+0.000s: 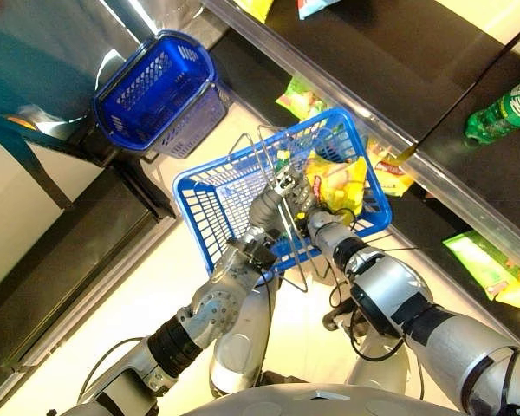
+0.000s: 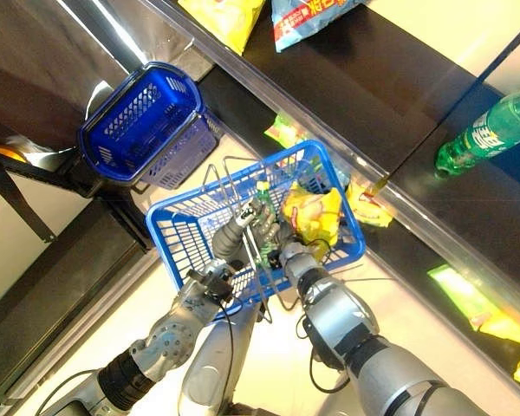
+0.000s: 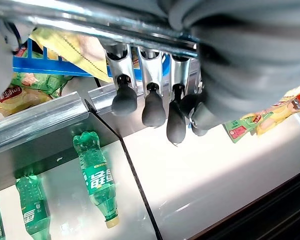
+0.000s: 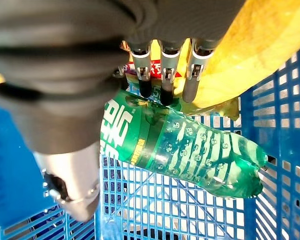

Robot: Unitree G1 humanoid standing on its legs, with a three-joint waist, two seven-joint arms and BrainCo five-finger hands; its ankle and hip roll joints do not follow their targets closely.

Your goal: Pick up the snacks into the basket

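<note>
The blue basket [image 1: 210,217] hangs in front of me by its wire handle [image 3: 90,20], and my left hand [image 1: 269,204] is shut on that handle, its fingers [image 3: 152,105] hooked over the bar. Inside the basket lies a yellow snack bag [image 1: 342,180]. My right hand [image 1: 316,222] reaches into the basket beside that bag. Its fingers [image 4: 162,85] are spread over a green bottle [image 4: 190,150], with the thumb on the near side, so it is not shut on the bottle. The bottle's cap end [image 2: 262,192] sticks up among the handle wires.
A second, darker blue basket [image 1: 156,87] sits on a stand to the far left. The dark shelf unit carries green bottles [image 1: 503,113], more bottles [image 3: 97,175] and snack bags [image 1: 494,269], [image 2: 225,17]. Another snack bag [image 1: 299,95] lies just beyond the held basket.
</note>
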